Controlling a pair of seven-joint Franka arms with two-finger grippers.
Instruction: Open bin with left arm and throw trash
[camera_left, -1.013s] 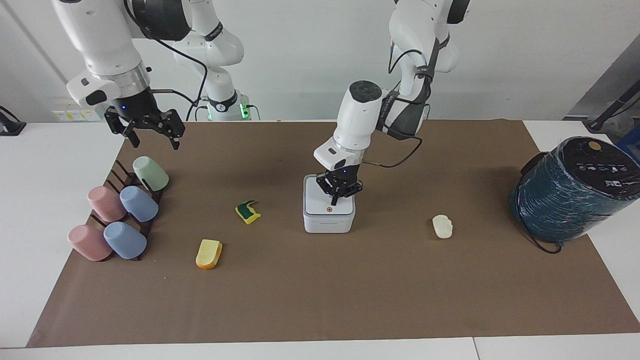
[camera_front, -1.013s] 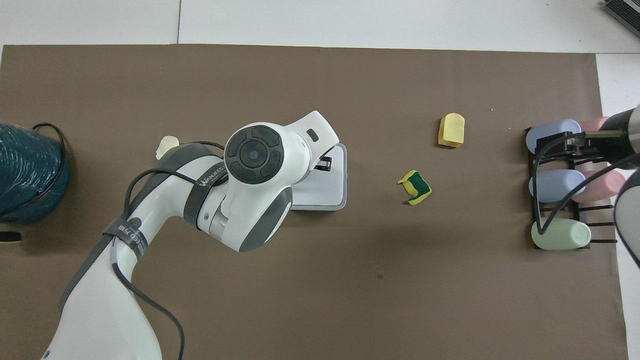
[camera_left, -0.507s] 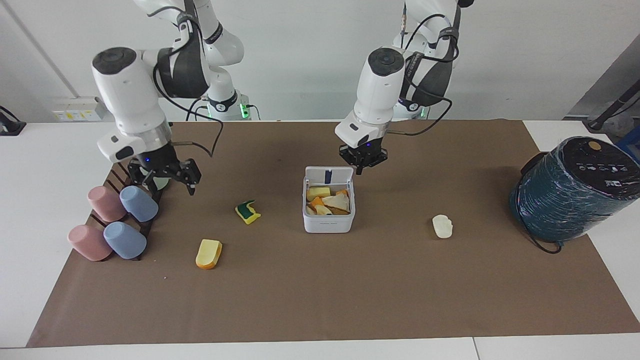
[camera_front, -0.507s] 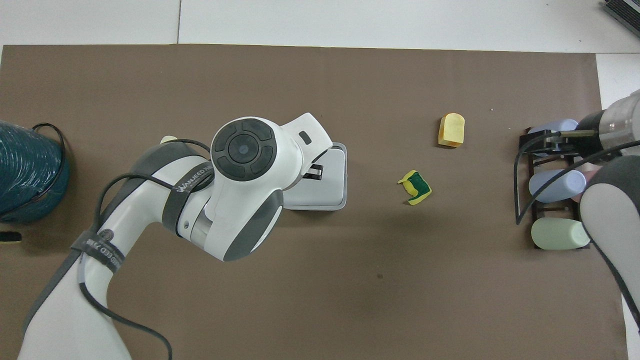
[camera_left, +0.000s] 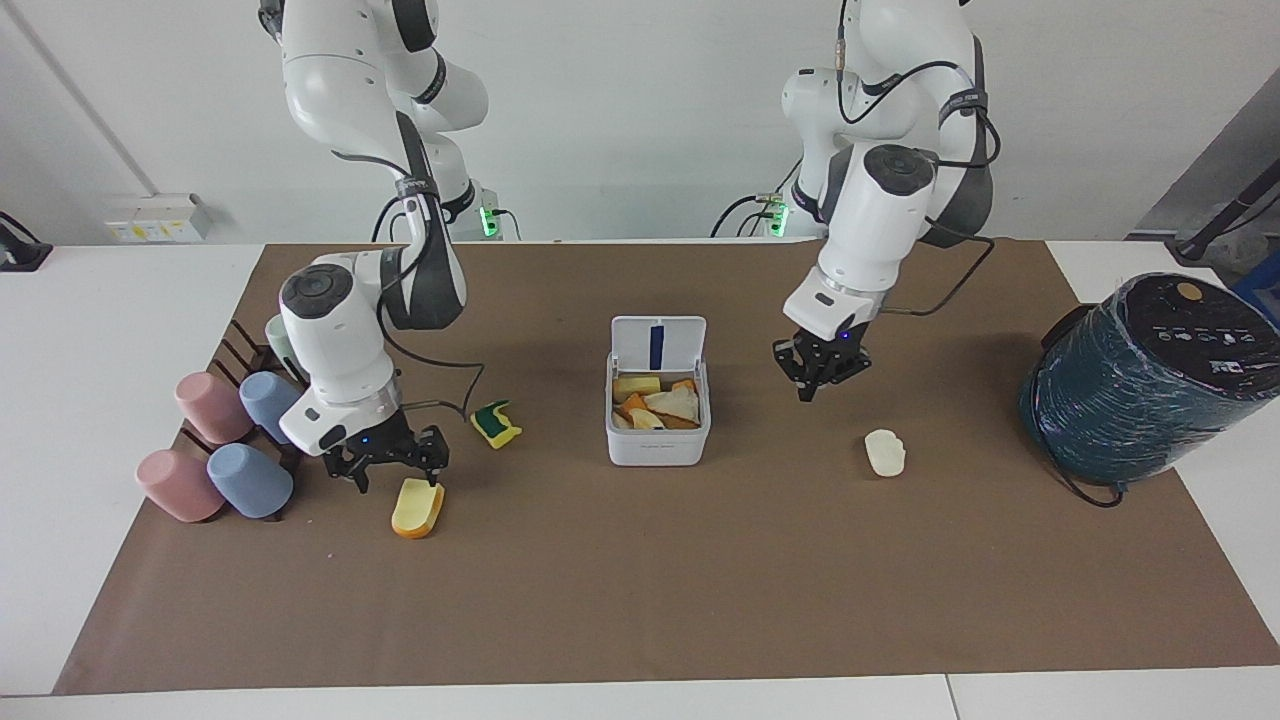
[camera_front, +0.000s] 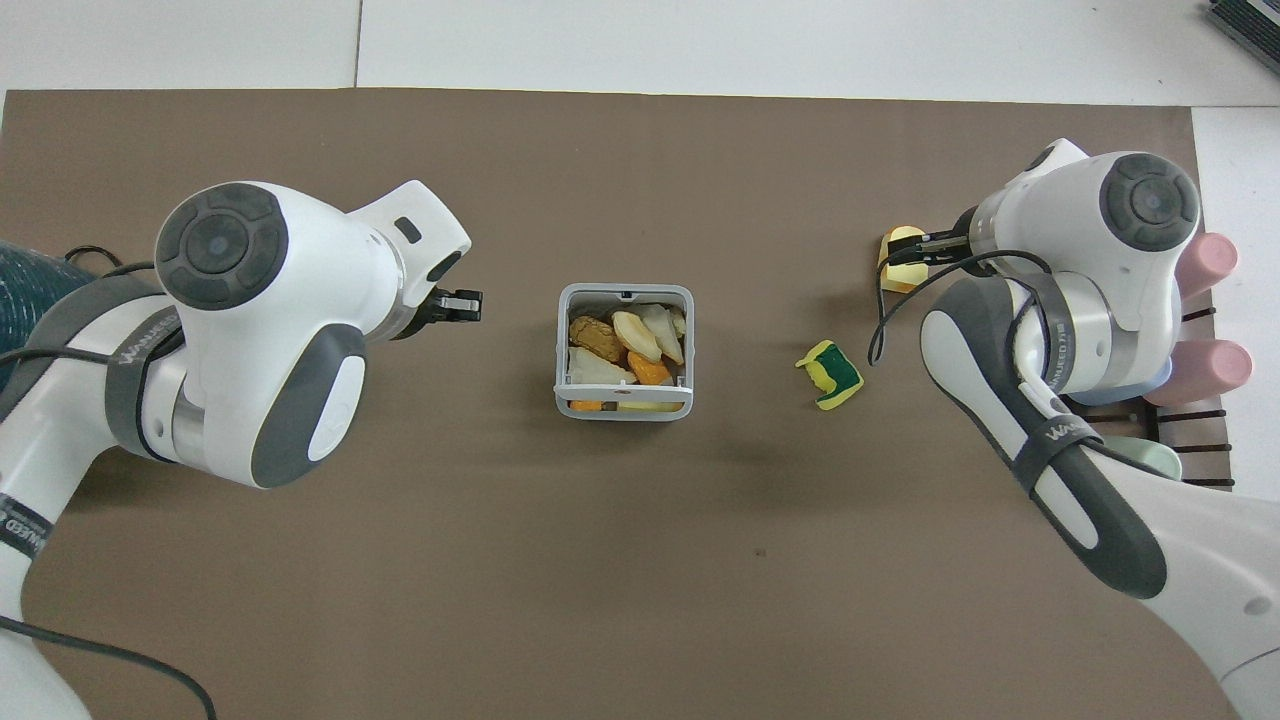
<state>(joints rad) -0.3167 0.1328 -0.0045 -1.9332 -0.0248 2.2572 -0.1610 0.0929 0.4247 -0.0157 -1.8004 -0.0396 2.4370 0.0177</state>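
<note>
Bin (camera_left: 657, 440) lid now up, claws elsewhere

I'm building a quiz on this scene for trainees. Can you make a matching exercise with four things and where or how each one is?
Things:
1. small white square plastic bin
2. yellow scrap with orange edge
3. cream-white lump
4. green-and-yellow scrap

Places or states:
A. on the brown mat between the bin and the dark teal wrapped cylinder
B. lid up, scraps inside
C. just under the right gripper, whose jaws are open
D. on the mat between the bin and the rack of pastel cups

Pairs: 1-B, 2-C, 3-A, 4-D
</note>
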